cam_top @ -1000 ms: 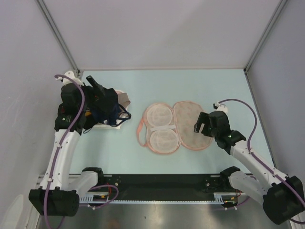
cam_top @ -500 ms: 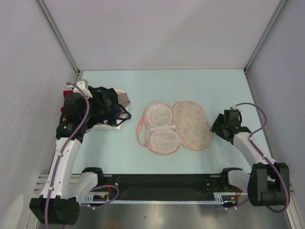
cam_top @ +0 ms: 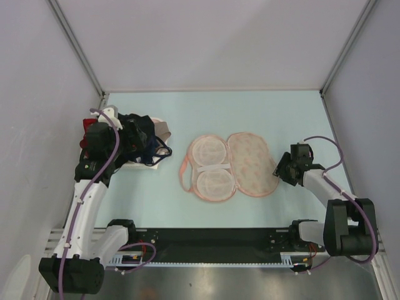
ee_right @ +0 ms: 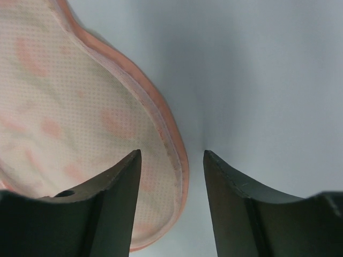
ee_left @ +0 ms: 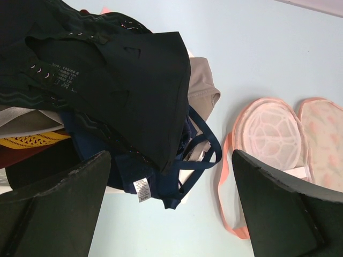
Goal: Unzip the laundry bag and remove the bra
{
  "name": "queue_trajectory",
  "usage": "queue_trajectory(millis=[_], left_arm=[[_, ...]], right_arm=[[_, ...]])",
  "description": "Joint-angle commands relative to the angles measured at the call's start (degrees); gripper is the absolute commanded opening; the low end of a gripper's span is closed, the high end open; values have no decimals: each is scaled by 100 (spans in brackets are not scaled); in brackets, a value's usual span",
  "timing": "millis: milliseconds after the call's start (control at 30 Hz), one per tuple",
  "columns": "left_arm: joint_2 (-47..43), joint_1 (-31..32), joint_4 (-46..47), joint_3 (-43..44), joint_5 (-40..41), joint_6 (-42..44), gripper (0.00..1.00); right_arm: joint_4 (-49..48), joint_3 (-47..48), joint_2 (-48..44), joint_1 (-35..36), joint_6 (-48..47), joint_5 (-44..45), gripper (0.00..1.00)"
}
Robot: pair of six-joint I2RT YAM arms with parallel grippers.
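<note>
The laundry bag [cam_top: 253, 164] lay flat at mid bench [cam_top: 262, 109], the right tool [ee_right: 171, 155] half-open astride its pink rim [ee_right: 167, 126]; it should probably grip the zip pull, which was not visible, while the left tool [ee_left: 171, 155], jaws wide, hovered over the garment heap [cam_top: 145, 140], well clear.

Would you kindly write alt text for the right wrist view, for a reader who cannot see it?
The right gripper, its two dark fingers apart and gripping nothing, frames the pink-edged rim of the beige, red-spotted laundry bag. The bag fills the left of the picture; pale blue-grey table shows on the right.
</note>
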State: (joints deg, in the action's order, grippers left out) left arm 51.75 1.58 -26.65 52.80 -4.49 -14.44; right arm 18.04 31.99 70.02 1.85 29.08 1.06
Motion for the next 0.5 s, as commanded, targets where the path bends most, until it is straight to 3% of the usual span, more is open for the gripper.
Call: queue_trajectory(millis=[0,67,400,467], left_arm=[[-7,35,196,-32,-26,125,100],[-7,35,187,-32,-34,125,100],[20,35,196,-41,-78,134,100],[20,35,187,-50,-78,125,100]], right_arm=[[-152,115,239,-18,10,-105,52],[-187,124,275,-9,-8,-273,44],[-205,150,372,-18,-69,-370,26],[-205,176,407,-18,-78,-378,16]])
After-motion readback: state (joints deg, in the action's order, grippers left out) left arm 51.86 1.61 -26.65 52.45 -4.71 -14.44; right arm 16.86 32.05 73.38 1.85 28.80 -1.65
